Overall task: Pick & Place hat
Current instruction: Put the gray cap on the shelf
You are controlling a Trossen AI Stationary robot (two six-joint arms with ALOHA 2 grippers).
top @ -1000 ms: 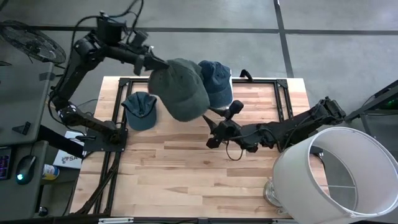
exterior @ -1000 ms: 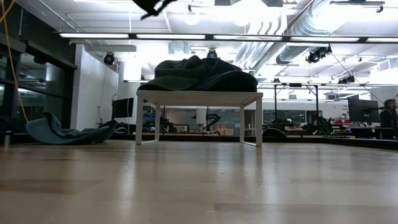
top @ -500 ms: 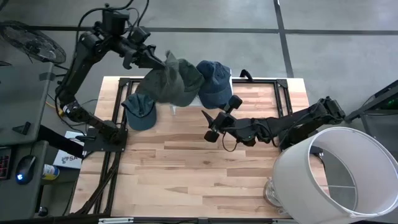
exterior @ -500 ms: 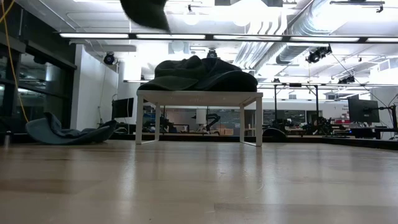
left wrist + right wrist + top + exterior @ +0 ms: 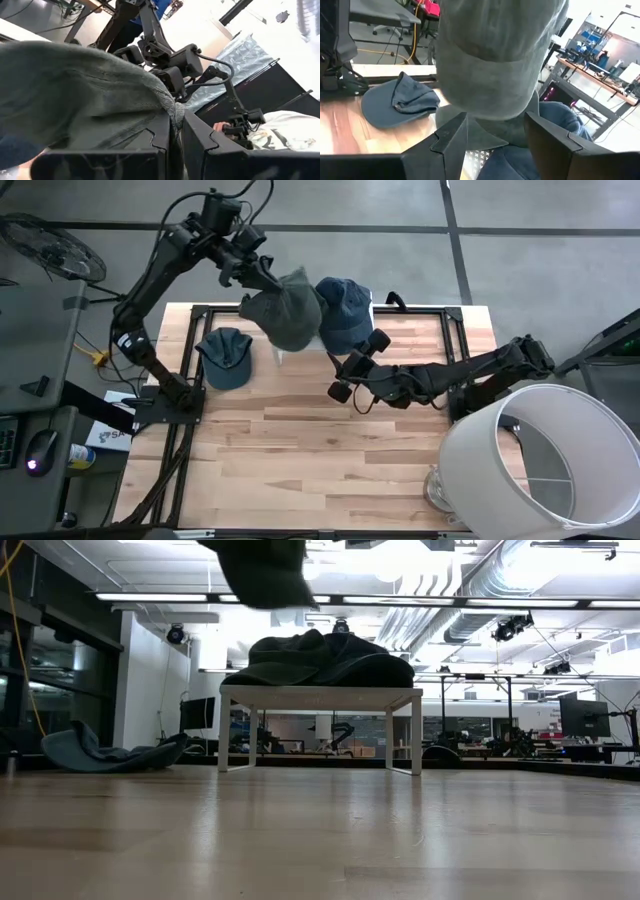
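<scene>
A grey-green hat (image 5: 291,312) hangs from my left gripper (image 5: 262,277), which is shut on it above the table's far edge. In the low view its dark lower part (image 5: 262,570) dips in from the top. A blue hat (image 5: 345,312) rests on a small white stand (image 5: 320,697); another blue hat (image 5: 226,356) lies flat on the table to the left. My right gripper (image 5: 356,367) is open, near the stand and just below the hanging hat (image 5: 495,55), touching nothing. My left gripper pinches a fold of the grey-green hat's cloth near its edge (image 5: 173,111) between the two shut fingers (image 5: 150,135). The hat is lifted clear and hangs slack below the fingers, above the left part of the stand.
A black metal frame (image 5: 455,340) runs around the far part of the wooden table. A large white lampshade (image 5: 535,455) stands at the near right corner, by the right arm's base. Bare wood (image 5: 300,470) fills the near half of the table.
My left gripper has carried the grey-green hat down and toward the far edge, a little to the right; the hat now dips into the low view from above. My right gripper has shifted slightly toward the far edge, staying open.
</scene>
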